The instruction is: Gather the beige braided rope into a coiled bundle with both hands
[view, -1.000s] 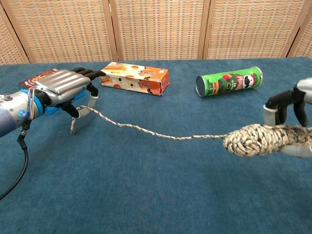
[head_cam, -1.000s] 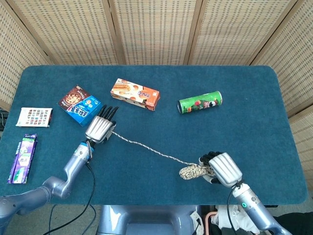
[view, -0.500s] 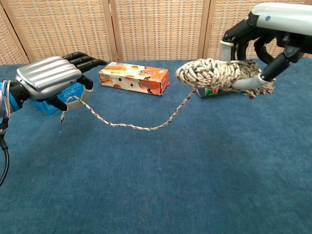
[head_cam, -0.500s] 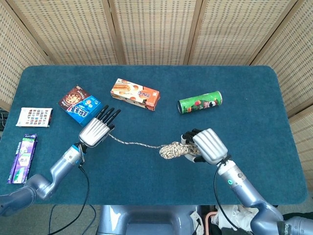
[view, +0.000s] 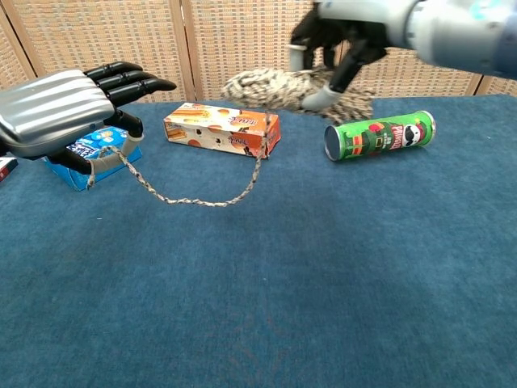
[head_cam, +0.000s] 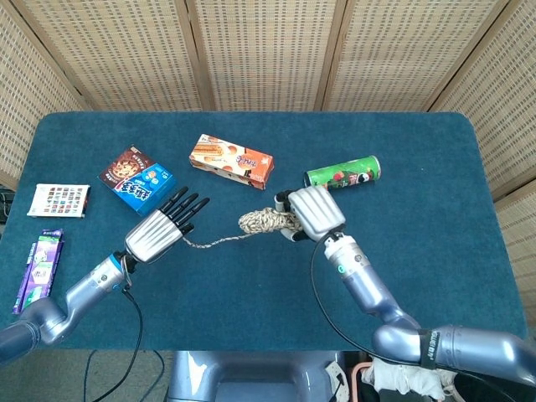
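Observation:
My right hand (head_cam: 308, 213) (view: 339, 42) holds the coiled part of the beige braided rope (head_cam: 261, 221) (view: 266, 86) up above the middle of the table. From the bundle a loose strand (view: 198, 200) hangs down, sags above the blue cloth and runs left. Its free end is pinched in my left hand (head_cam: 159, 230) (view: 60, 109), which hovers at the left with its other fingers stretched forward. The two hands are a short way apart.
An orange snack box (head_cam: 231, 161) (view: 223, 129) lies behind the rope. A green chip can (head_cam: 342, 175) (view: 380, 136) lies on its side to the right. A blue biscuit box (head_cam: 136, 178), a white card (head_cam: 59, 200) and a purple pack (head_cam: 38, 270) sit at the left.
My right hand has lifted the rope bundle and carried it left and away from me, toward my left hand. The strand has gone slack. My left hand has risen and drawn back a little.

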Controlling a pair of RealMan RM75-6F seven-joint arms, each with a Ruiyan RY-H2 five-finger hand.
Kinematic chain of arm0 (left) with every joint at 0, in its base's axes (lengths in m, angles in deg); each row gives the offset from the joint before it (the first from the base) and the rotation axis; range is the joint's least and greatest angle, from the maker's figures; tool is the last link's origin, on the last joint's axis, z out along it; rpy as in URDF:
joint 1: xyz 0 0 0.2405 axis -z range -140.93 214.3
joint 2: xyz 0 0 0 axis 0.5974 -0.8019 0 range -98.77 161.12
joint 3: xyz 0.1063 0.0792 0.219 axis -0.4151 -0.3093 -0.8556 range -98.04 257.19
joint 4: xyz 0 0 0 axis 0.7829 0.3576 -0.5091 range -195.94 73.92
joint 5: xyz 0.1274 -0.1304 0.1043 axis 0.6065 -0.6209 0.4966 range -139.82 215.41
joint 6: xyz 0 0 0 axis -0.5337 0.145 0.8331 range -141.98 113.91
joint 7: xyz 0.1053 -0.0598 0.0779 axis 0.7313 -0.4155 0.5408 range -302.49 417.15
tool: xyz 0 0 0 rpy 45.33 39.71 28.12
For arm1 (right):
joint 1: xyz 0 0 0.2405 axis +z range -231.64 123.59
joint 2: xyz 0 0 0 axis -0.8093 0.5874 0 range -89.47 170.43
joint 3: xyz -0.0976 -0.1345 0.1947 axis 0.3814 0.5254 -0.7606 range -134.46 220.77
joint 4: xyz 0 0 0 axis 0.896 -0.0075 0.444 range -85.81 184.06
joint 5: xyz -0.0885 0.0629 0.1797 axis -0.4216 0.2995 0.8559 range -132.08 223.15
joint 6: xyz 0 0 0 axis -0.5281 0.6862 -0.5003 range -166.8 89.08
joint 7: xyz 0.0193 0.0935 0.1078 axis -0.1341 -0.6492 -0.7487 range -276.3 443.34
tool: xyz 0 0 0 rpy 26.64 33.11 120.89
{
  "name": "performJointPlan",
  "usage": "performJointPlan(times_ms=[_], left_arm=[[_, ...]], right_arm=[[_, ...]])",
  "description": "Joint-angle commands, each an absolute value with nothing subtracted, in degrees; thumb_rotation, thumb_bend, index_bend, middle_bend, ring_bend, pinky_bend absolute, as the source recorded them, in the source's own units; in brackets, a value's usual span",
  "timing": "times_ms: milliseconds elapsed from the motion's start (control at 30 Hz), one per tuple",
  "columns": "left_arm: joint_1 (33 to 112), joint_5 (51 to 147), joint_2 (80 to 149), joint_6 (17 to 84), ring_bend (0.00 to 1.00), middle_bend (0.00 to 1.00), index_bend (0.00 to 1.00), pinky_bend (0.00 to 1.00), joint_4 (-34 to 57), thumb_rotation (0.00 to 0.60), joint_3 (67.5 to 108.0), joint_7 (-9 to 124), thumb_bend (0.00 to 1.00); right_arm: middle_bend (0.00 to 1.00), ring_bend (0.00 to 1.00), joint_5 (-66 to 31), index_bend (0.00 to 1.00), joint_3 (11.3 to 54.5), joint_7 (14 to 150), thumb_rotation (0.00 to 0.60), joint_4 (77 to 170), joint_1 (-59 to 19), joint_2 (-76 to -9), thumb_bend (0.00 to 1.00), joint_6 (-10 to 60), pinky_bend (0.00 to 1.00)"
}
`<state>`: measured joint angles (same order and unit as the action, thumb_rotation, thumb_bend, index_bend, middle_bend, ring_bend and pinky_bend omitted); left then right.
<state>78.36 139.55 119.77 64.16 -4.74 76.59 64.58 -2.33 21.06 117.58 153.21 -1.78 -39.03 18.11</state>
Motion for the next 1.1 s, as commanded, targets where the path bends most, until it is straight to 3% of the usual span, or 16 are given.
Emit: performJointPlan(times_ms=[33, 233, 467, 633, 833, 1100], left_arm=[[78.3, 140.7, 118.7, 65.4, 0.00, 0.00, 0.80, 0.00, -3.5, 0.600, 76.3, 63.8, 0.49], [78.3, 142.6, 115.8, 68.8, 0.00, 0.00, 0.81, 0.00, 1.8, 0.600, 76.9, 62.6, 0.49], [78.8, 138.1, 113.6, 68.7, 0.00, 0.00, 0.81, 0.00, 12.4, 0.600, 80.7, 54.1, 0.50], [80.1, 130.6, 109.9, 64.1, 0.00, 0.00, 0.81, 0.00, 26.7, 0.600, 86.0, 49.4, 0.50], [81.6, 125.4, 109.6, 60.7, 0.00, 0.00, 0.81, 0.00, 33.6, 0.600, 90.3, 50.1, 0.50], [84.0, 113.5, 112.7, 57.4, 0.00, 0.00, 0.82, 0.00, 37.5, 0.600, 99.0, 47.9, 0.50]], right_arm=[[0.74, 0.57, 2.0, 0.65, 21.0, 123.8, 0.600, 149.2, 3.8, -43.2, 0.70, 18.7, 0.96], [0.75, 0.57, 12.0, 0.65, 20.5, 128.2, 0.600, 142.8, 10.4, -49.4, 0.70, 18.9, 0.96], [0.75, 0.57, 12.8, 0.65, 22.0, 127.4, 0.600, 138.5, 12.3, -53.5, 0.70, 19.6, 0.96], [0.76, 0.57, 11.7, 0.65, 23.2, 124.5, 0.600, 136.1, 11.9, -55.5, 0.70, 19.4, 0.96], [0.76, 0.57, 11.1, 0.65, 24.4, 123.7, 0.600, 135.3, 11.7, -56.3, 0.70, 19.2, 0.96], [0.76, 0.57, 8.7, 0.65, 26.2, 121.8, 0.600, 134.7, 11.1, -56.6, 0.70, 17.7, 0.96]])
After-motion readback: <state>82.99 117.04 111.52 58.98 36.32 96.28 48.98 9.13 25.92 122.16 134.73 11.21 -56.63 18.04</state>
